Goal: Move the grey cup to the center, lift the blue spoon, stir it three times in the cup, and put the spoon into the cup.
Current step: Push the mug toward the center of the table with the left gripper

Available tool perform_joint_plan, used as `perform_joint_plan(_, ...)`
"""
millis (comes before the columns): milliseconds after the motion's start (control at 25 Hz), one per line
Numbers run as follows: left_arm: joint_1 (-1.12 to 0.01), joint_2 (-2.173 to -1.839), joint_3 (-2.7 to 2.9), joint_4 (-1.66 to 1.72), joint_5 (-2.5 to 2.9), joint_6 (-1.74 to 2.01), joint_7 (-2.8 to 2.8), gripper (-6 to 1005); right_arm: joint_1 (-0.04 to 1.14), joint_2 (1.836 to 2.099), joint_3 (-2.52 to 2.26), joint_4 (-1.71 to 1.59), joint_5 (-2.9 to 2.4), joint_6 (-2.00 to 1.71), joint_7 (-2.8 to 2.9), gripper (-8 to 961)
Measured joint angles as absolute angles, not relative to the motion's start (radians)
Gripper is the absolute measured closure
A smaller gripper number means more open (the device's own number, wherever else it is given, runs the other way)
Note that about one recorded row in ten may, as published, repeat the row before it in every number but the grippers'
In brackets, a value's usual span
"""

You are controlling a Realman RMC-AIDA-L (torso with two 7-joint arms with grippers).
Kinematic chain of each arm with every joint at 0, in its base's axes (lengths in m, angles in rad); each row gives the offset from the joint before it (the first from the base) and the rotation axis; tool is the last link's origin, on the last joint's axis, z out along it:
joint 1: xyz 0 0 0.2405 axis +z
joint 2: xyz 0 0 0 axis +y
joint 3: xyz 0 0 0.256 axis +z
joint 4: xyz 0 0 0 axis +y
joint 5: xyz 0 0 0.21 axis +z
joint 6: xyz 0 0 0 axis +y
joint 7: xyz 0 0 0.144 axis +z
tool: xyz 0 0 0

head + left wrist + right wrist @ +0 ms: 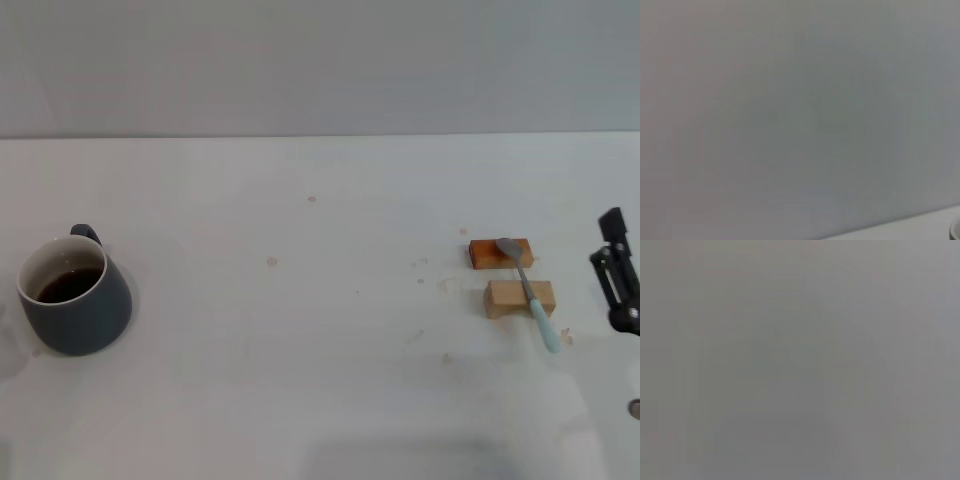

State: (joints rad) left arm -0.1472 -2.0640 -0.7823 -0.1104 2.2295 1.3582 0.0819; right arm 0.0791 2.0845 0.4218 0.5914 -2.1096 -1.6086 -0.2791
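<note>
The grey cup stands at the far left of the white table, handle toward the back, with dark brown liquid inside. The blue spoon lies across an orange block and a tan block at the right, metal bowl toward the back, pale blue handle toward the front. My right gripper shows at the right edge, to the right of the spoon and apart from it. My left gripper is out of view. The right wrist view shows only blank grey, the left mostly grey with a strip of white table at the lower right.
The table's far edge meets a grey wall. A few small specks mark the tabletop. The wide stretch between the cup and the blocks holds nothing else.
</note>
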Motion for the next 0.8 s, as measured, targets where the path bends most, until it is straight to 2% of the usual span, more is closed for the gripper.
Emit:
perform_joint_plan(360, -0.230, -2.063, -0.776, -0.084, 2.233, 1.261, 0.107, 1001, 0.006, 2.084, 0.422, 0.581, -1.999, -1.705, -0.262, 239)
perform_joint_plan(800, -0.277, -2.067, -0.763, -0.091, 2.234, 1.173, 0.186, 1001, 0.001, 2.085, 0.408, 0.561, -1.999, -1.712, -0.225, 239)
